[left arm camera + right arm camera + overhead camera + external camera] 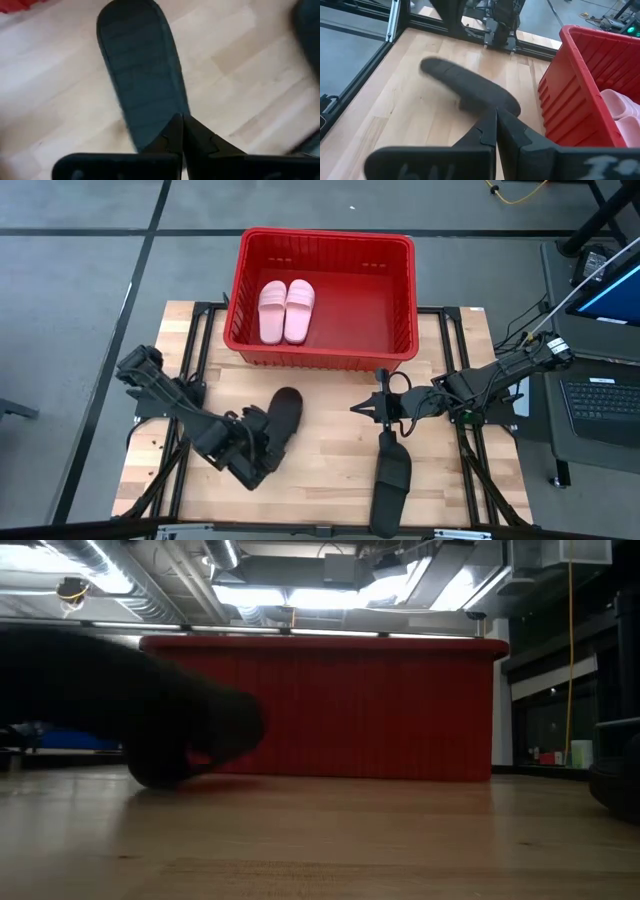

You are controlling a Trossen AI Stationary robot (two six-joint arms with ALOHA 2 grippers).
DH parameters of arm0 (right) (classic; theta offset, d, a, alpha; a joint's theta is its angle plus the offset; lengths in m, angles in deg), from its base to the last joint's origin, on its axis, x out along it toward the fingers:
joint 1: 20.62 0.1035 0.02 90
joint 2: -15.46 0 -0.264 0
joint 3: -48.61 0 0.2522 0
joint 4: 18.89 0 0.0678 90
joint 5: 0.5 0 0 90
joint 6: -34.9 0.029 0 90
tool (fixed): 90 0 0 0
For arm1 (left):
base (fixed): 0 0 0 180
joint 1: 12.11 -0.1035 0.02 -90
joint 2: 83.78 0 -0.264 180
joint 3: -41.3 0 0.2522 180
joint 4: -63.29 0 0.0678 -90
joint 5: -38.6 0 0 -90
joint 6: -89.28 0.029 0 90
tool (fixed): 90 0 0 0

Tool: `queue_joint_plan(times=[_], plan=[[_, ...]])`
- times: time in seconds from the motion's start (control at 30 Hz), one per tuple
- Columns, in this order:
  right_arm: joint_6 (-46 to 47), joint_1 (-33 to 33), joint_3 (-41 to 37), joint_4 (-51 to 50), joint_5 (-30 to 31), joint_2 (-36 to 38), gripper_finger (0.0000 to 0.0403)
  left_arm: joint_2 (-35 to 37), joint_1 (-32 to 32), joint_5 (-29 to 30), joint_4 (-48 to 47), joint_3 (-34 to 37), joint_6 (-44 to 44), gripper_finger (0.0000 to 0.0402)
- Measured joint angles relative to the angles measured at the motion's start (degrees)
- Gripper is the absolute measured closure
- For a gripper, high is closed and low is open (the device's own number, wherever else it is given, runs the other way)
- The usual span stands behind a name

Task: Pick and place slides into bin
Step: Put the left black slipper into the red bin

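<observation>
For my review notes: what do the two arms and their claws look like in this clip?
Both arms are dark, nearly black, built of jointed segments with black cabling looped along them. The left arm looks bulky at its wrist; the right arm is slimmer, with a pale tag or connector near its far end. Each claw, left and right, has two black angular fingers tapering to points from a wide black crossbar.

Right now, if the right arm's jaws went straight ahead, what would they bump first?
Most likely the black slide just ahead of them, the one by the left arm. How close it sits is hard to judge.
</observation>
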Motion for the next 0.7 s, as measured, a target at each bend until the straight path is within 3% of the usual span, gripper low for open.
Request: queue_joint_plan(times=[0.7], plan=[[0.1, 0.0, 0.0, -0.1, 0.0, 0.0, 0.0395, 1.3, 0.1, -0.5, -0.1, 0.4, 3.8, 0.0379]])
